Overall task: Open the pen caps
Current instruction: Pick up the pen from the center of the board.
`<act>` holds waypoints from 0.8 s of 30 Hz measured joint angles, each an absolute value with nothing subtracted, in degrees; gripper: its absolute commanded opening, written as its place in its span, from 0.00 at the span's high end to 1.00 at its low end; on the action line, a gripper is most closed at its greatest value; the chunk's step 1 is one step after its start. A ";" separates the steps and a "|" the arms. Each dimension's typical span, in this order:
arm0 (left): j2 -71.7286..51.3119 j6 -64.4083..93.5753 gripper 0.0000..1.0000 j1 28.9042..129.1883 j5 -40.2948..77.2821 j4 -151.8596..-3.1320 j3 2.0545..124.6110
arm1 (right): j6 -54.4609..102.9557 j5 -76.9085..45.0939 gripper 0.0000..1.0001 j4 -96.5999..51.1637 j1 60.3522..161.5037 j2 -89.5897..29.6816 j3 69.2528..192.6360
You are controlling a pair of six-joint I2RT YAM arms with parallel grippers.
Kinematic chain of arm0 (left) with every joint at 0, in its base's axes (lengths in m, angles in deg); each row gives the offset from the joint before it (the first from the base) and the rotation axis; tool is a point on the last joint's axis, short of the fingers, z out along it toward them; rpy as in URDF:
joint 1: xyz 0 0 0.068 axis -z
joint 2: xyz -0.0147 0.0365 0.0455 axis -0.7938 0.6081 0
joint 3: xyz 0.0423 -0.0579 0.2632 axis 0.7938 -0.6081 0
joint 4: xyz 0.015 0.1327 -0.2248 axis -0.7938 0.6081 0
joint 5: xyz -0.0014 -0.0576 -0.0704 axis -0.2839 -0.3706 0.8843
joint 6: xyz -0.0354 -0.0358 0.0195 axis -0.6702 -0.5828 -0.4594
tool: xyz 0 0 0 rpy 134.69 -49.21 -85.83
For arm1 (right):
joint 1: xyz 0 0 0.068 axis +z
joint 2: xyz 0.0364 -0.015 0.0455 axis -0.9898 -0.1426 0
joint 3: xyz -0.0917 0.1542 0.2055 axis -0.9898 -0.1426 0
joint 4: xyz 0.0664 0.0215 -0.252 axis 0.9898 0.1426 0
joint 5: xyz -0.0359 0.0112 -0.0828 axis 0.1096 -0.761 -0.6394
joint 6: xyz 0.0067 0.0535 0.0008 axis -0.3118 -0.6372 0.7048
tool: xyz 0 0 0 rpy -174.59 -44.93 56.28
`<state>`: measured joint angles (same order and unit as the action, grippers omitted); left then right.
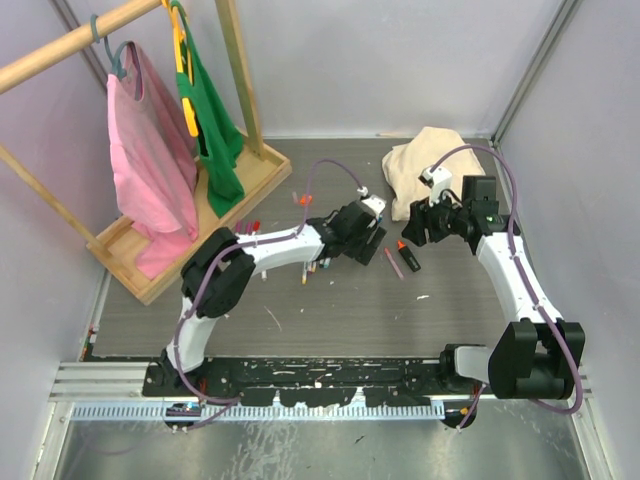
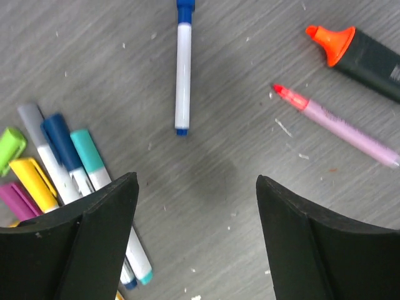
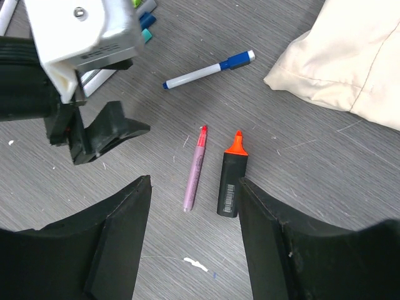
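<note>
A white-barrelled pen with its blue cap on lies on the grey table ahead of my left gripper, which is open, empty and above bare table. A bunch of capped pens lies by its left finger: green, yellow, dark blue and teal caps. My right gripper is open and empty, above a lilac pen with a red tip and a black highlighter with a bare orange tip. The blue-capped pen lies beyond them.
A beige cloth lies at the back right, close to the right arm. A wooden clothes rack with pink and green garments stands at the back left. The two grippers hang close together. The pen bunch lies under the left arm.
</note>
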<state>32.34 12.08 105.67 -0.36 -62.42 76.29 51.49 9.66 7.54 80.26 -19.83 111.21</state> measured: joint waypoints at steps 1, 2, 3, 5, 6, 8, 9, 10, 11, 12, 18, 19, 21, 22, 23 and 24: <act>33.52 12.93 0.30 105.63 -0.55 -61.24 78.41 | 51.49 9.62 0.38 7.54 80.17 -19.83 111.19; 34.65 13.78 0.35 105.54 -0.55 -60.28 80.37 | 51.49 9.58 0.38 7.54 80.11 -19.83 111.17; 35.62 14.39 0.38 105.39 -0.51 -59.58 82.03 | 51.49 9.55 0.38 7.52 80.04 -19.83 111.12; 37.32 15.77 0.43 104.88 -0.34 -57.52 85.22 | 51.47 9.53 0.38 7.54 79.93 -19.83 110.99; 37.98 16.34 0.45 104.53 -0.12 -56.72 86.51 | 51.49 9.51 0.38 7.54 79.89 -19.83 110.99; 39.46 17.06 0.48 103.68 0.67 -55.03 89.29 | 51.47 9.51 0.38 7.52 79.80 -19.83 110.99; 40.14 17.30 0.48 103.27 1.11 -54.42 90.49 | 51.44 9.47 0.38 7.49 79.76 -19.83 110.99; 40.86 17.69 0.48 102.83 1.57 -53.68 91.74 | 51.42 9.34 0.38 7.52 79.74 -19.83 110.99; 41.56 17.98 0.49 102.54 2.05 -53.07 92.92 | 51.40 9.31 0.38 7.49 79.69 -19.83 110.97; 42.08 18.13 0.50 102.33 2.37 -52.63 93.75 | 51.33 9.27 0.38 7.45 79.69 -19.83 110.97; 46.50 18.57 0.59 101.15 4.52 -48.96 101.36 | 50.98 8.90 0.38 7.08 79.47 -19.83 110.90; 47.09 18.57 0.59 101.10 4.76 -48.50 102.36 | 50.88 8.85 0.38 7.08 79.41 -19.83 110.90; 48.40 18.72 0.59 100.99 5.61 -47.45 104.46 | 50.83 8.81 0.38 7.03 79.32 -19.83 110.90; 48.55 18.74 0.59 100.99 5.81 -47.21 104.90 | 50.81 8.72 0.38 6.99 79.32 -19.83 110.90; 49.19 18.76 0.59 100.88 6.13 -46.79 105.44 | 50.77 8.68 0.38 6.95 79.30 -19.83 110.90; 49.52 18.79 0.59 100.88 6.48 -46.36 105.84 | 50.72 8.66 0.38 6.86 79.32 -19.83 110.90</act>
